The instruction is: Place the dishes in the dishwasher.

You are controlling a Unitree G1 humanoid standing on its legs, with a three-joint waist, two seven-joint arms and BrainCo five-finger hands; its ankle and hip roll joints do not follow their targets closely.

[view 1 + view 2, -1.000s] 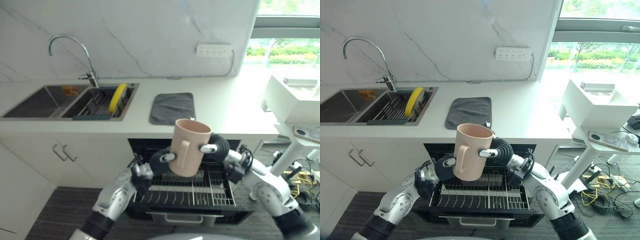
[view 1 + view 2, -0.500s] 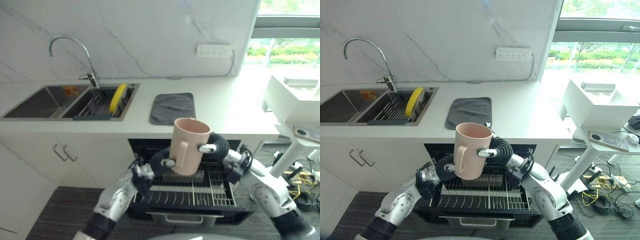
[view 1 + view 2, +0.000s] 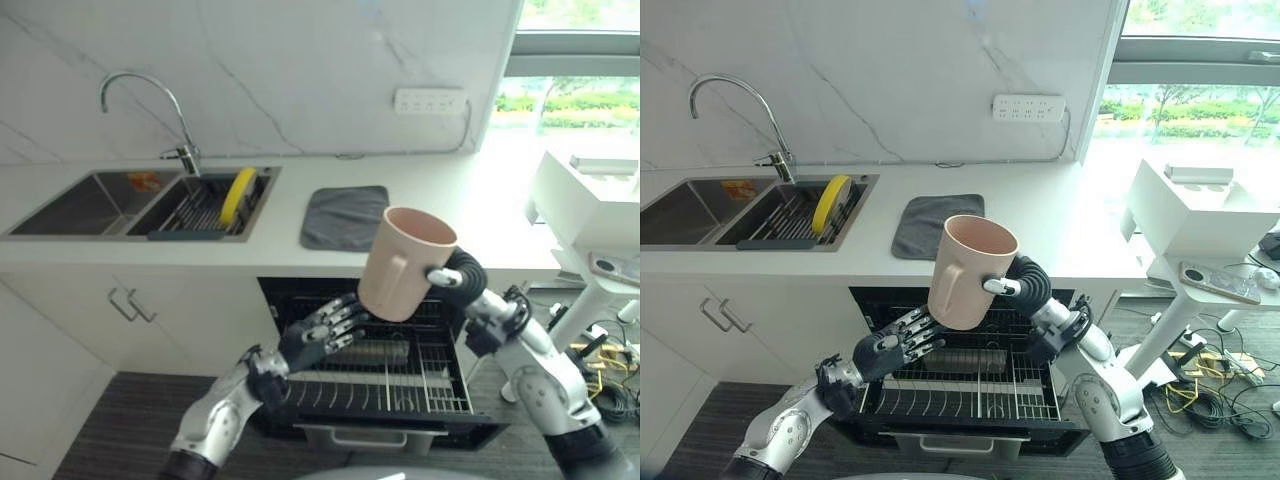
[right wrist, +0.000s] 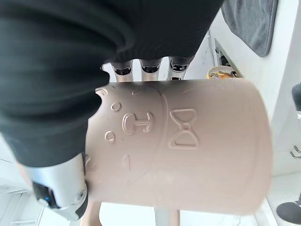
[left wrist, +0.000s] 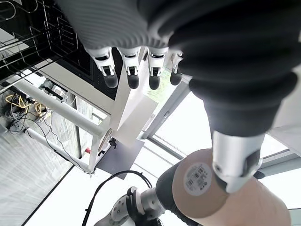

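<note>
A tall pink mug (image 3: 405,262) with a handle hangs upright above the open dishwasher, mouth up. My right hand (image 3: 459,275) is shut on its far side, thumb and fingers wrapped round the body; the right wrist view shows the embossed mug wall (image 4: 178,150) against the fingers (image 4: 150,66). My left hand (image 3: 322,330) is lower and to the left, apart from the mug, fingers straight and spread, palm up over the pulled-out dish rack (image 3: 430,385). A yellow plate (image 3: 236,195) stands on edge in the sink's rack.
A double sink (image 3: 90,200) with a tap (image 3: 140,100) lies at the left of the white counter. A grey mat (image 3: 346,216) lies on the counter above the dishwasher. A white side table (image 3: 600,210) stands at the right, with cables on the floor.
My left hand has let go of the mug and dropped away with fingers spread. My right hand has carried the mug up and to the right.
</note>
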